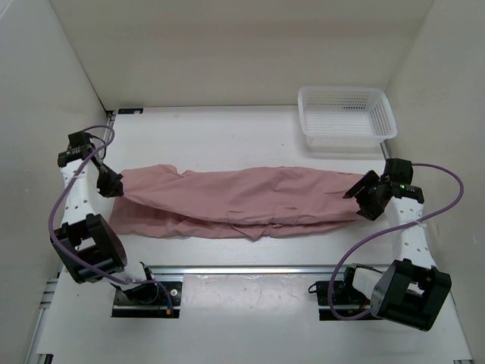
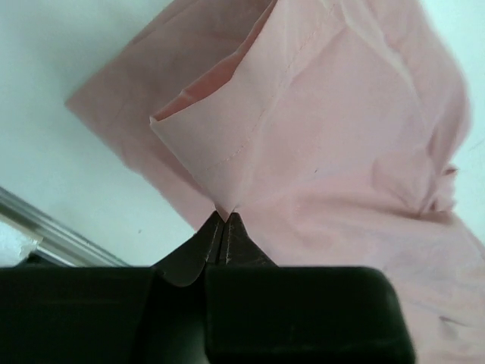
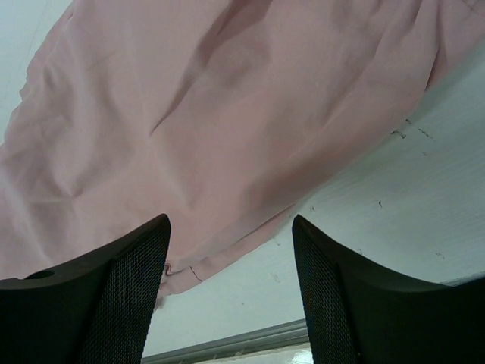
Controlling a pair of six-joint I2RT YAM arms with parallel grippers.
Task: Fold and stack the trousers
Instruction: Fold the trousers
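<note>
My left gripper (image 2: 223,221) was shut tight. Its two tips pinched a corner of the trousers (image 2: 326,152), right at the stitched hem, and the cloth stood up from the tips in a little fold. My right gripper (image 3: 229,227) was open wide. The pink cloth lay under the gap between its two fingers (image 3: 125,288), and the edge of the cloth ran across that gap. I could not tell from that view if the fingers touched the cloth, but they did not look closed on anything.

From above, the trousers lay long across the white table (image 1: 227,133), from one arm to the other. The left gripper was at the left end and the right gripper at the right end. The cloth was folded over along its length, and a lower layer stuck out on the near side. A silver rail (image 1: 250,268) ran just in front of it. A white basket (image 1: 347,114) sat in the far right corner, apart from the trousers.
</note>
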